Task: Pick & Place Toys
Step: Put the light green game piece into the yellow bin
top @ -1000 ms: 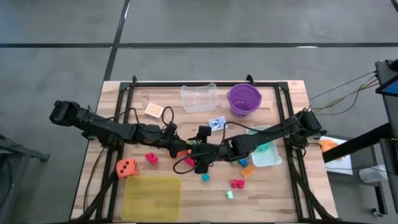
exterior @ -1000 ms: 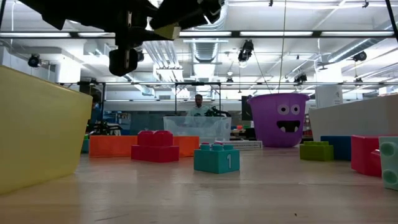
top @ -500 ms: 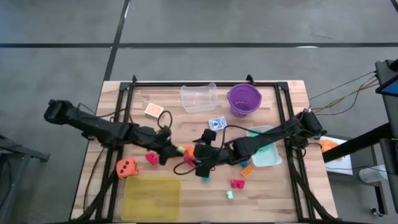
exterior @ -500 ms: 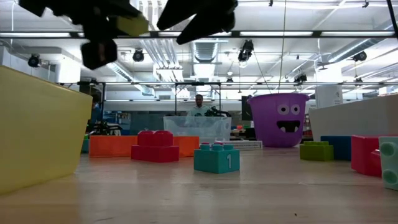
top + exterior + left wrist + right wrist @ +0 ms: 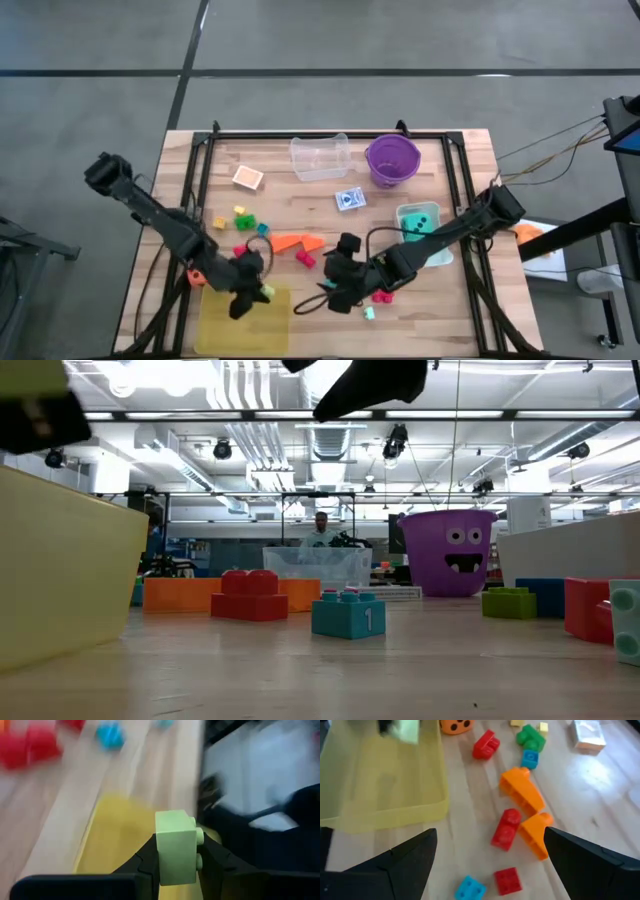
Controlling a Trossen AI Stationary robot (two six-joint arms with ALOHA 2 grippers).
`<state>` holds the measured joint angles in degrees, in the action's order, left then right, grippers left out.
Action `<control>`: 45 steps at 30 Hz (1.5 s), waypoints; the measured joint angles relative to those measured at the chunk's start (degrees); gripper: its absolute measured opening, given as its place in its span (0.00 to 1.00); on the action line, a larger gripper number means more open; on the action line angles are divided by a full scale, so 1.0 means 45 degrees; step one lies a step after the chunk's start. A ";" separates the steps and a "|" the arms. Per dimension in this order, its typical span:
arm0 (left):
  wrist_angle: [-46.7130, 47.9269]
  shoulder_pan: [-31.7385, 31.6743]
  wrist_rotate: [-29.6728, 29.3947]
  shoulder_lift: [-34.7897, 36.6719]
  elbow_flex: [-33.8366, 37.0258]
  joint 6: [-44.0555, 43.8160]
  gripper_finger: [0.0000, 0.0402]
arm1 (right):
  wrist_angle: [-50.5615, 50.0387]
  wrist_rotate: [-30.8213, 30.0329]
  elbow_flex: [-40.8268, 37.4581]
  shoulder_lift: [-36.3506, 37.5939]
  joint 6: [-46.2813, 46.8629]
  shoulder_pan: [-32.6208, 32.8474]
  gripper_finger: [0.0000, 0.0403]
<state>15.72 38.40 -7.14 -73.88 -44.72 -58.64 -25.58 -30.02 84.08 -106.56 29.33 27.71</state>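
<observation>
My left gripper is shut on a light green brick and hangs over the flat yellow tray at the table's near left. My right gripper stands open above the table's near middle. Below it lie a red brick, two orange wedges and a small blue brick, none of them touched. More bricks lie farther left. A teal die sits at the right. My left gripper pinches the light green brick by two opposite sides between its two fingers. The fingers slant down over the tray. The brick is lifted clear of the tray, its studs pointing sideways past one finger.
A clear tub and a purple bucket stand at the far edge. Two card packs lie in front of them. An orange die sits beside the tray, under the left arm. Pink bricks lie near the right gripper.
My left gripper has swung from the table's middle toward the near left, carrying the light green brick over the yellow tray. My right gripper has gone toward the near edge. The orange wedges and several bricks, covered by the arms before, now show.
</observation>
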 joint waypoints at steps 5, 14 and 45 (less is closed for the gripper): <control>0.2388 0.0246 -0.0205 -0.2011 -0.1549 -0.0059 0.20 | -0.0351 -0.0002 -0.0066 0.0000 0.0797 0.0348 0.90; 0.2857 0.0283 -0.0135 -0.4631 -0.3410 0.2152 0.20 | -0.1914 0.0063 -0.0233 0.0000 0.2456 0.0392 0.90; 0.2856 -0.0488 -0.0321 -0.6176 -0.2989 0.2196 0.20 | -0.1783 -0.1035 -0.1008 -0.0010 0.0572 0.0244 0.90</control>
<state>28.57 36.21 -8.58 -101.67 -58.17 -48.76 -33.61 -34.68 79.55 -106.61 31.91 28.81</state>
